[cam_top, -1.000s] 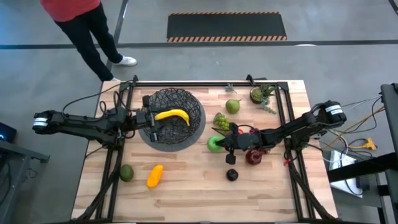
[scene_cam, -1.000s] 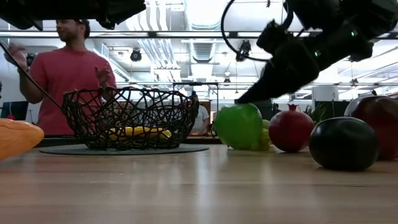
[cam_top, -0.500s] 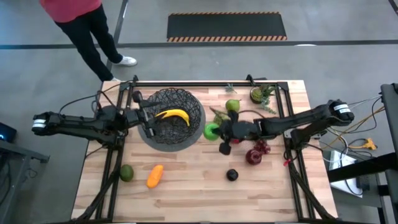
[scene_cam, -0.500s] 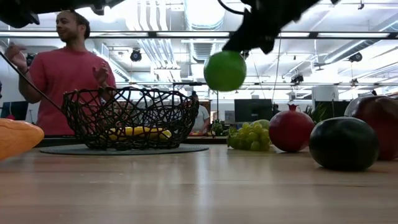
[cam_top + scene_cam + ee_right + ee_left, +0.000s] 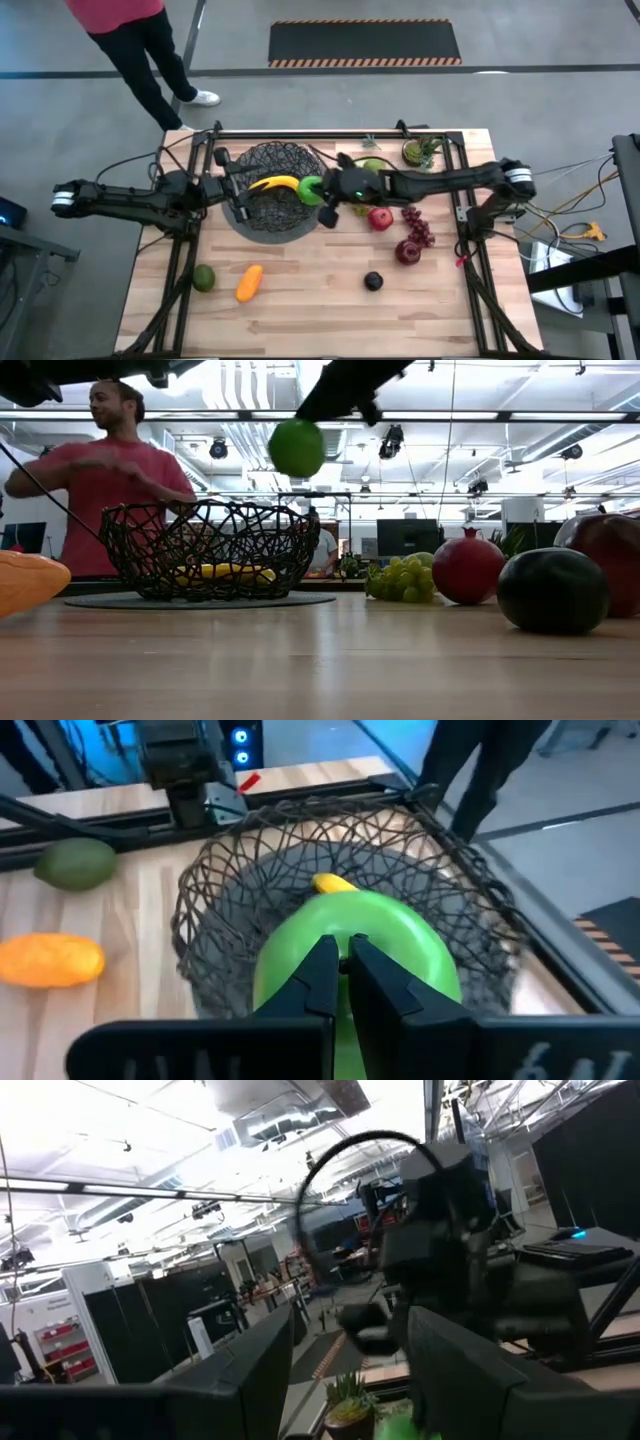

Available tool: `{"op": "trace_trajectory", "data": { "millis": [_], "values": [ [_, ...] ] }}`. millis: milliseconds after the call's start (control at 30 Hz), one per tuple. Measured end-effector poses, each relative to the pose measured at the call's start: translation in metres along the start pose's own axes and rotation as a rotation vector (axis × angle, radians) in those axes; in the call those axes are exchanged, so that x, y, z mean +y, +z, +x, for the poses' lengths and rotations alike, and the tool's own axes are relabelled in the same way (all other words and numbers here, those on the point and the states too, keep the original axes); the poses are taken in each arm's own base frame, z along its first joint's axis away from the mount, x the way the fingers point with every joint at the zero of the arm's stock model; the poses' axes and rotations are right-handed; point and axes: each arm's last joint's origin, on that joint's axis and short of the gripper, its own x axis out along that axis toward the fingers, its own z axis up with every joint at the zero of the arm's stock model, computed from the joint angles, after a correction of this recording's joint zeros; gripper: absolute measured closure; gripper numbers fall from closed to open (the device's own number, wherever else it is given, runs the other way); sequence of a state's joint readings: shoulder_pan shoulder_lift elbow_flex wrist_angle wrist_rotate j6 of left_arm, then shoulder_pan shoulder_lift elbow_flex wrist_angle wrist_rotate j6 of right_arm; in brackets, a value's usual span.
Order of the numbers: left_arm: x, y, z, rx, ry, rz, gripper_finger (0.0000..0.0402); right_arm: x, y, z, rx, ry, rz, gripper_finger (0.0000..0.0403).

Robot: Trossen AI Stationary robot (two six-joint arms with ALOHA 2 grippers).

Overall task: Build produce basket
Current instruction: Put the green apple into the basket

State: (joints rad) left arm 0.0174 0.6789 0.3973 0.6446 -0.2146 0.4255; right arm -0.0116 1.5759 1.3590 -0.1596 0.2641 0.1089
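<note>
One green apple (image 5: pixel 311 189) had just been carried by the right gripper (image 5: pixel 322 192) from the middle of the table, near the green grapes (image 5: pixel 402 576), to a spot above the right rim of the black wire basket (image 5: pixel 262 213), left of the middle of the high view. The right gripper's fingers were closed tight on the apple's top, and in the low view the apple hung in the air above the basket's rim. That meant the apple was nearly ready to be let go next to the banana (image 5: pixel 272 183) already inside. The left gripper (image 5: pixel 232 190) waited at the basket's left edge, holding nothing I could see; how wide its fingers stood I could not tell.
</note>
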Motion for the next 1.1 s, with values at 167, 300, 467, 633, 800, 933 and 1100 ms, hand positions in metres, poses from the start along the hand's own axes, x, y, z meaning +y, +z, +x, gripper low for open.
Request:
{"op": "trace_trajectory", "data": {
  "millis": [167,300,467,633,800,933,1100],
  "values": [
    [0.0,0.0,0.0,-0.002,0.0,-0.001,0.022,-0.014,0.0,0.047,0.022,0.078,0.027,0.0394],
    [0.0,0.0,0.0,-0.001,0.0,-0.001,0.022,-0.025,-0.003,0.082,0.044,0.112,0.045,0.0394],
    [0.0,0.0,0.0,0.0,-0.001,0.0,0.022,-0.031,-0.008,0.115,0.054,0.158,0.058,0.0394],
    [0.0,0.0,0.0,0.0,-0.001,0.0,0.022,-0.031,-0.013,0.138,0.078,0.205,0.071,0.0394],
    [0.0,0.0,0.0,0.0,0.0,0.0,0.022,-0.029,-0.021,0.152,0.093,0.211,0.072,0.0394],
    [0.0,0.0,0.0,0.001,-0.001,0.0,0.022,-0.031,-0.028,0.158,0.114,0.205,0.078,0.0394],
    [0.0,0.0,0.0,0.001,-0.001,0.0,0.022,-0.033,-0.033,0.158,0.166,0.197,0.082,0.0394]
  ]
}}
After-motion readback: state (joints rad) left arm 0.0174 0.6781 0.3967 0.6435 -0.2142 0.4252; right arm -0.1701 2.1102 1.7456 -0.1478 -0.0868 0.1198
